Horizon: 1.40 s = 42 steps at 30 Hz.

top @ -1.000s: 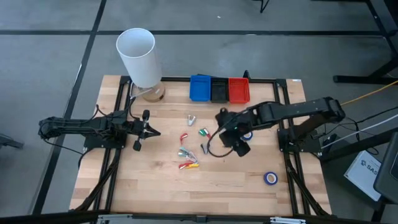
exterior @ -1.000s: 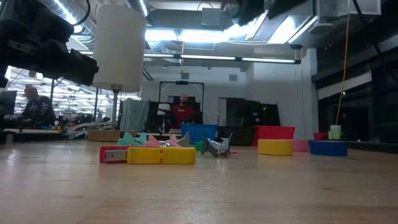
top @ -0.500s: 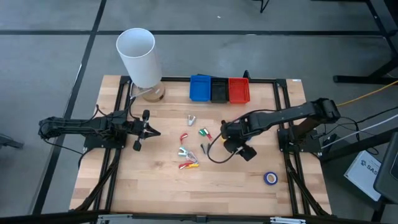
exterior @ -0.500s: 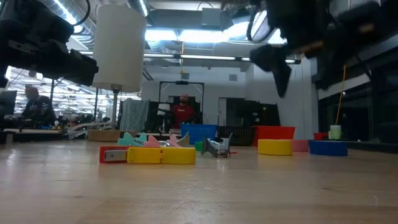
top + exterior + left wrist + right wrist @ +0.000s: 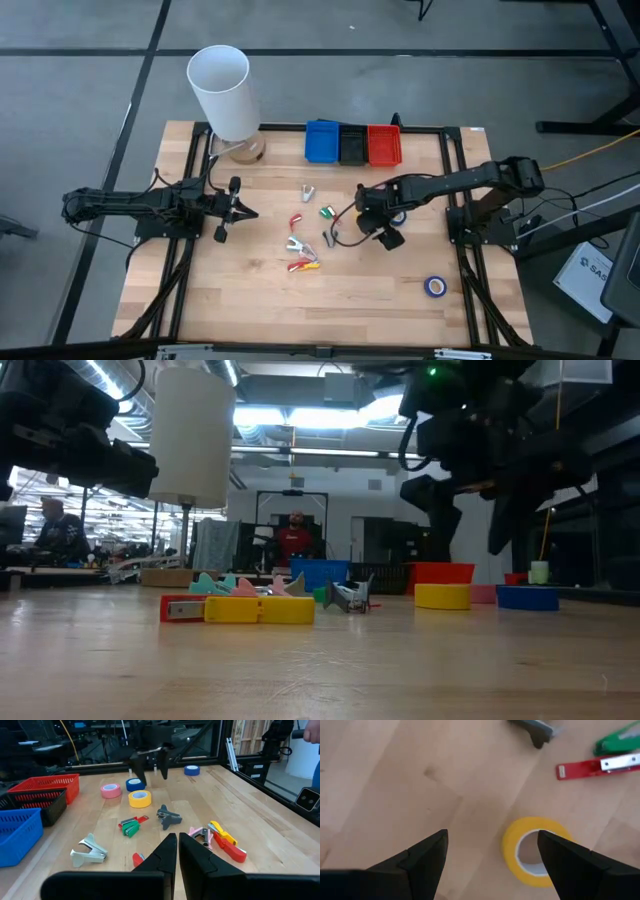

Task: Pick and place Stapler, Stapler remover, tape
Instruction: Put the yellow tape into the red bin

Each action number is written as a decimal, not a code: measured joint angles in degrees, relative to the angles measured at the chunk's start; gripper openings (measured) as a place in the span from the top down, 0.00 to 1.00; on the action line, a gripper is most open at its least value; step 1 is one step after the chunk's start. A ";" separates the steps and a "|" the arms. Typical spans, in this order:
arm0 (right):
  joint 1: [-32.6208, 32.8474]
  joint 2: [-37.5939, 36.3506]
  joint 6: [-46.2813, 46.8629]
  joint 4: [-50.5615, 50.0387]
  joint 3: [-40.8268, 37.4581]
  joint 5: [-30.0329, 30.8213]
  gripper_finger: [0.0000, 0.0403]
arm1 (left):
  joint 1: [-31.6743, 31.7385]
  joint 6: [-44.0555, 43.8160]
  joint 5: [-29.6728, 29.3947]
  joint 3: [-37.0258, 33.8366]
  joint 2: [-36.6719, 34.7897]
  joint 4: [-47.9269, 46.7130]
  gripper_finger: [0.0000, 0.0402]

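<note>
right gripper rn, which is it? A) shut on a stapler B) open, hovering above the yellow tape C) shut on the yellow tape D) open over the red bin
B: the right gripper has its fingers spread apart and empty, with the yellow tape lying on the table below and between them; the low view shows the fingers hanging above the table, not touching it.

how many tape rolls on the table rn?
4: pink roll, yellow roll and a blue roll clustered under the right gripper; second blue roll alone near the table's front right. None seem hidden.
</note>
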 joint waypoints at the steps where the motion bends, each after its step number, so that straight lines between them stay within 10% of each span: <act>1: -0.29 0.43 -0.02 -0.14 -0.02 0.00 0.23 | 0.02 0.00 0.00 0.00 0.00 -0.02 0.96; 15: -0.85 9.13 1.39 2.36 -0.04 8.12 0.27 | 0.02 0.00 -0.01 -0.02 -0.01 -0.02 0.96; 29: -0.49 9.14 1.91 2.17 -0.02 8.13 0.91 | 0.00 0.00 0.00 -0.02 -0.02 -0.04 0.96; 42: -0.80 8.88 1.89 -1.40 3.82 8.09 0.90 | 0.00 0.02 0.00 -0.02 -0.02 -0.04 0.96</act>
